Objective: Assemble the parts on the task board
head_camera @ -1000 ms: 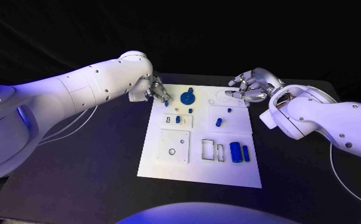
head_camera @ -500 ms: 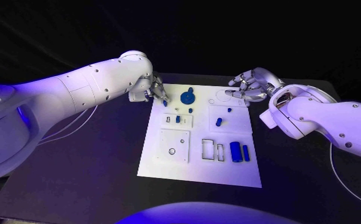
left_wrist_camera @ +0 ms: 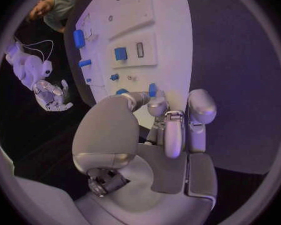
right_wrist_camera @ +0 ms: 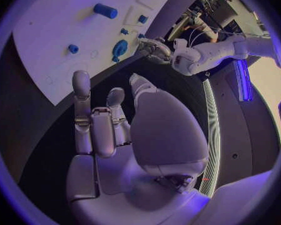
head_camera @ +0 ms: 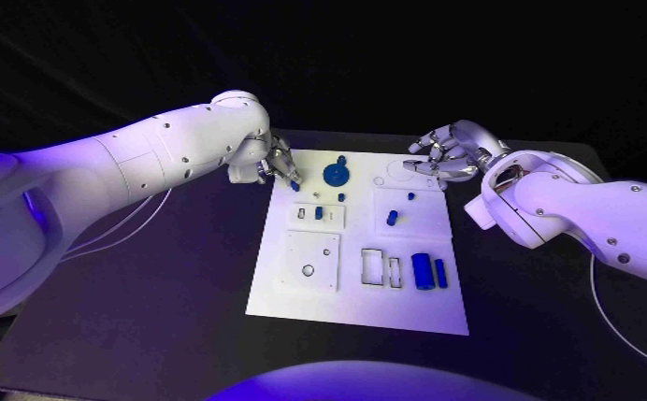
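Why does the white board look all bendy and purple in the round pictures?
In the left wrist view the fisheye lens curves the task board edges, and violet light tints it; in the right wrist view the board's edge bows too, behind the right hand; in the head view the board's sides run straight, the room behind it black.

Black table (head_camera: 162, 326) under your board, dark backdrop (head_camera: 323, 27) behind it, thin white cables hanging from the robot's arms.

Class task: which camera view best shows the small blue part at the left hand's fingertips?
The left wrist view: the small blue part sits close at the left hand's fingertips. The head view shows only a blue speck; the right wrist view is too distant.
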